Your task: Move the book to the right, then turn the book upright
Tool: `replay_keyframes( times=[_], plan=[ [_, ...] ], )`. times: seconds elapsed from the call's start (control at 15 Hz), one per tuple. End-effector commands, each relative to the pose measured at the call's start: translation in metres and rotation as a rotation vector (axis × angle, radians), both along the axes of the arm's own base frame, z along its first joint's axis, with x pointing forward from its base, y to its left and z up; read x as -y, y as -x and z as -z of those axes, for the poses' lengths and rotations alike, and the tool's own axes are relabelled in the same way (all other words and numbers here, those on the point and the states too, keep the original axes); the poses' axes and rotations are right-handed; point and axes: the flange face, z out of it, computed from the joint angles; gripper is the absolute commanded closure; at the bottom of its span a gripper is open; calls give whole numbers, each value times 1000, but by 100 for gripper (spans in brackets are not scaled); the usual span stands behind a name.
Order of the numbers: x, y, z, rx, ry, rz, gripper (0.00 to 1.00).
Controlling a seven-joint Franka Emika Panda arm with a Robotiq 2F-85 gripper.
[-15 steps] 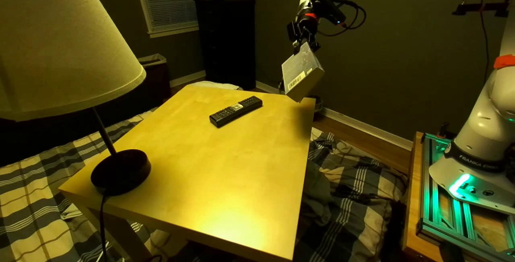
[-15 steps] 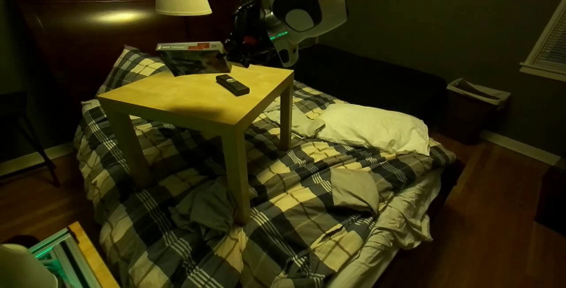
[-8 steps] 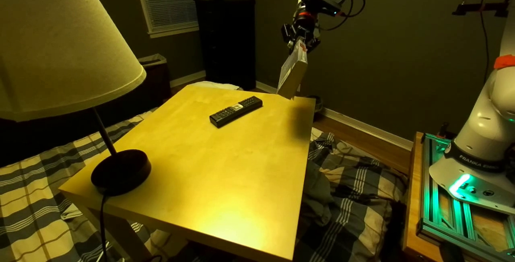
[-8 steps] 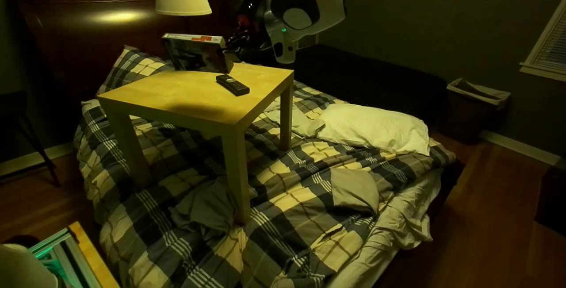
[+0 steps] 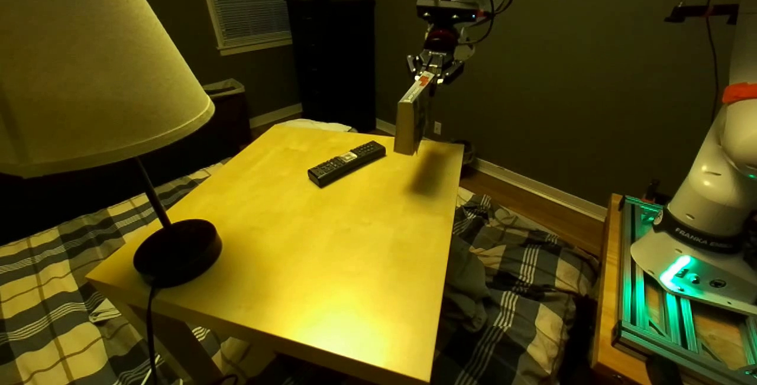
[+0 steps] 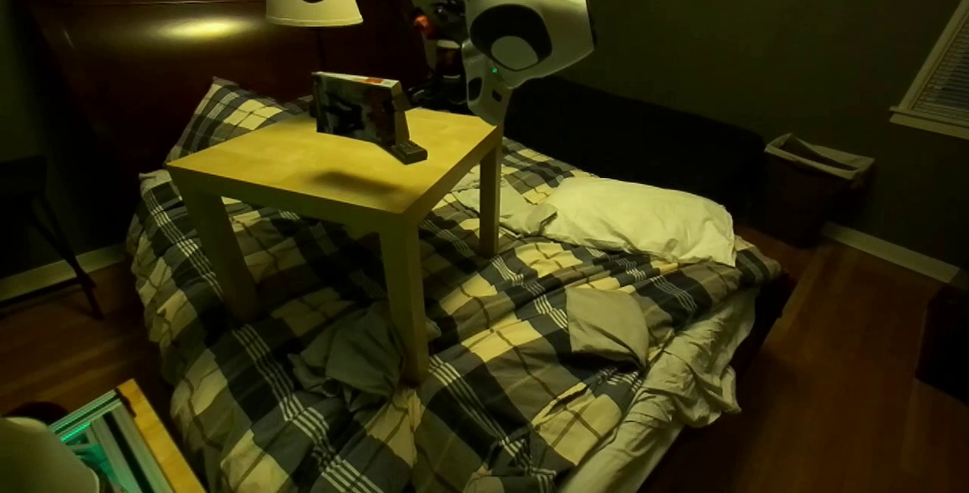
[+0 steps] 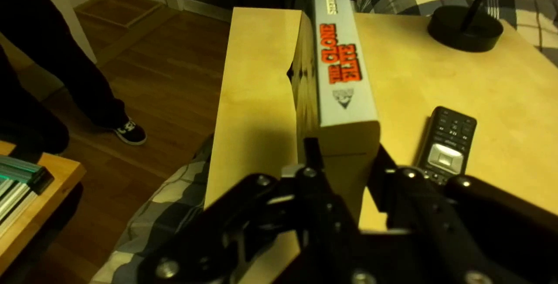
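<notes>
"The Clone Elite" book (image 6: 356, 110) is clamped between fingers (image 7: 314, 155) by one end, spine (image 7: 342, 57) up, near the table (image 5: 331, 243) corner opposite the table lamp (image 5: 100, 77), presumably for standing.

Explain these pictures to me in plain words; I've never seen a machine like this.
The white machine is a jointed robot arm. At its end is a gripper, which pinches things much as a thumb and finger would. Two views come from outside the robot, looking at the scene from different places. The third is taken from its wrist, looking out past the gripper.

What it holds is a book, pinched at one end, spine facing up; the title reads "The Clone Elite". The book seems to be held a little above the small table. On that table lies a black remote control, and a lamp stands near a corner. The table itself stands on a plaid-covered bed.
</notes>
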Motion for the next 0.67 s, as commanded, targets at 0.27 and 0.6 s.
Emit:
replay_keyframes(
  times=[0.27, 0.6],
  plan=[
    [-8, -7, 37, -401, 72, 99, 93],
    [-12, -3, 58, -647, 150, 161, 93]
  ],
)
